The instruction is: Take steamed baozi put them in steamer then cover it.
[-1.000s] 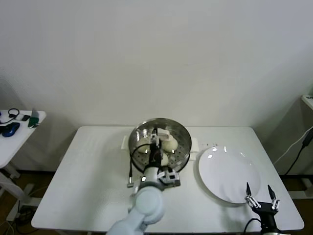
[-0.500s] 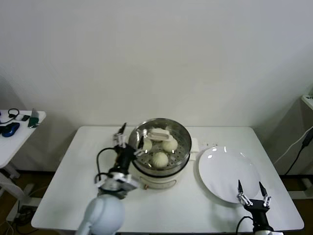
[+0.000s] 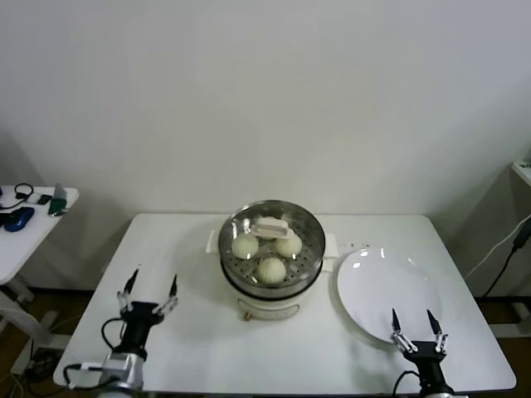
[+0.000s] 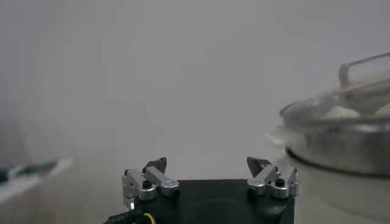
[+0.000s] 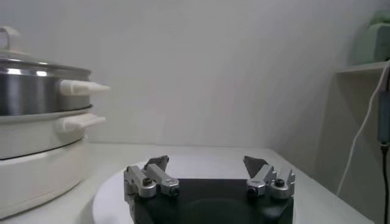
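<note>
Sitting covered, steamer (image 3: 270,264) with baozi (image 3: 271,269) well apart from both grippers' spread, empty fingers (image 3: 173,288).

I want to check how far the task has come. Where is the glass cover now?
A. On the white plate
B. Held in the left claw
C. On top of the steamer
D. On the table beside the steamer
C: the cover sits on the steamer with baozi visible beneath the glass, the plate is bare, and the left claw is open and holds nothing.
</note>
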Controlling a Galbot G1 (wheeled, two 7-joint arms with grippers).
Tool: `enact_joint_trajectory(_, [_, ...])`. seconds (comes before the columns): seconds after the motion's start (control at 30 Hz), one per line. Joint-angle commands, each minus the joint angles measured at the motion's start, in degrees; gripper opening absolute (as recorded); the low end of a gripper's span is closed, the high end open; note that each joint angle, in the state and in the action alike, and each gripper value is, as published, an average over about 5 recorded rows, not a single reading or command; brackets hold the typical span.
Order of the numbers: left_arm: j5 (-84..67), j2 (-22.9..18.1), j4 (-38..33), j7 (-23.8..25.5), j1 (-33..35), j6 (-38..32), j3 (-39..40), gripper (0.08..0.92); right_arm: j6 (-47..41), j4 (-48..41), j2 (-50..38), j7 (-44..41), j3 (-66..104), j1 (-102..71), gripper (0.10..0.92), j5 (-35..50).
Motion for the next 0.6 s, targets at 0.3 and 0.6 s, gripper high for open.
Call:
enact_joint_trajectory(0.3, [-11.8,-0.2,12.8,0.6,6.9,-15.5,-4.5,0.823,0.2,-0.3,-0.3,-0.5,-1.0,0.1,0.823,-0.2])
enact_joint_trajectory(0.6, [-11.4,-0.5,11.7,1.3,6.9,-13.9,-4.2,0.823,0.1,-0.3,-0.7,-0.8,-1.1,0.0,0.823,0.4])
